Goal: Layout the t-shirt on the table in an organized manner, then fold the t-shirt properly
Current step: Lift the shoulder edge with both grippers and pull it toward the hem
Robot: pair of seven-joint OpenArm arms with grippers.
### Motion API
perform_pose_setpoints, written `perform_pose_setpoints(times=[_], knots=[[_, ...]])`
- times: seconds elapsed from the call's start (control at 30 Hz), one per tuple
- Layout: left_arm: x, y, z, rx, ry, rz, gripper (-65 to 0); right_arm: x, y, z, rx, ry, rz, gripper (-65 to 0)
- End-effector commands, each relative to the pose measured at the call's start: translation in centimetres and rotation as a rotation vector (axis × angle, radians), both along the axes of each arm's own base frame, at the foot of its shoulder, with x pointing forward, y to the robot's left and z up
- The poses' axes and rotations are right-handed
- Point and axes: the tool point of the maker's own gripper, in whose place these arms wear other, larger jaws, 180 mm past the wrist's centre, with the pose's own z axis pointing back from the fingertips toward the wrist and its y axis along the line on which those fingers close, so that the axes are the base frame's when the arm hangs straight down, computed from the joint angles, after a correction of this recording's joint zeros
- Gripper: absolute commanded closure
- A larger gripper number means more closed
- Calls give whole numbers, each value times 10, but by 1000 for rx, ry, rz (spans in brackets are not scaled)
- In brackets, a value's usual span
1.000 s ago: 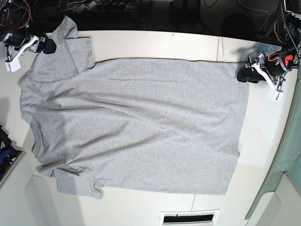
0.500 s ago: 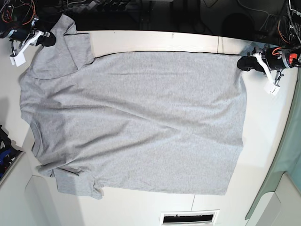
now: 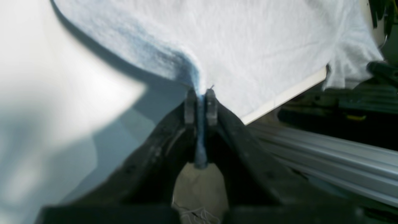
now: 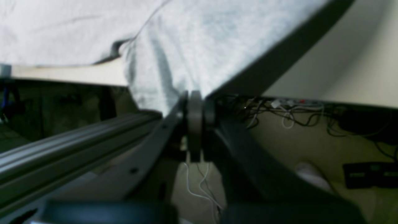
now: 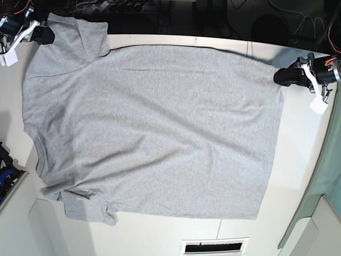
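Pinching now: left gripper (image 3: 199, 93) and right gripper (image 4: 195, 96) closed on shirt (image 5: 149, 128) edge, stretched toward 12 o'clock; layout continuing.

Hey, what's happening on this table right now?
A two-armed robot is laying out a grey t-shirt on a white table. Its left gripper has its fingers pinched on one far corner of the shirt at the hem end, and the right gripper is pinched on the far sleeve. The far edge is lifted and pulled taut; the rest lies spread out, with a few wrinkles. No fold is made yet.
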Motion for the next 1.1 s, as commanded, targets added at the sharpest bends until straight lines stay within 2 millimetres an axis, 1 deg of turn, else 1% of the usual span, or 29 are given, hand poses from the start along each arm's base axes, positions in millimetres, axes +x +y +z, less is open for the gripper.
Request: perform_pose_setpoints(times=[0.0, 0.13, 0.2, 0.3, 0.43, 0.63, 0.73, 0.83, 0.93, 1.07], knots=[[12, 7, 15, -5, -54, 14, 0, 7, -5, 11, -19, -41, 11, 0], [24, 21, 25, 6, -111, 67, 0, 23, -14, 27, -45, -119, -13, 0], [26, 26, 28, 17, -121, 78, 0, 34, -19, 32, -53, -152, -27, 0], [34, 31, 31, 33, -159, 98, 0, 55, -20, 40, -62, -205, -28, 0], [40, 38, 26, 98, -209, 117, 0, 80, -26, 46, -73, -260, -42, 0], [62, 45, 27, 173, -288, 129, 0, 120, -36, 52, -48, -335, -100, 0], [74, 46, 25, 165, -297, 157, 0, 140, -41, 51, -21, -357, -130, 0], [82, 55, 20, 161, -292, 201, 0, 155, -45, 48, 13, -363, -164, 0], [91, 64, 14, 150, -285, 250, 0, 174, -48, 50, 37, -383, -189, 0], [102, 68, 7, 134, -264, 276, 0, 200, -51, 53, 53, -402, -210, 0]])
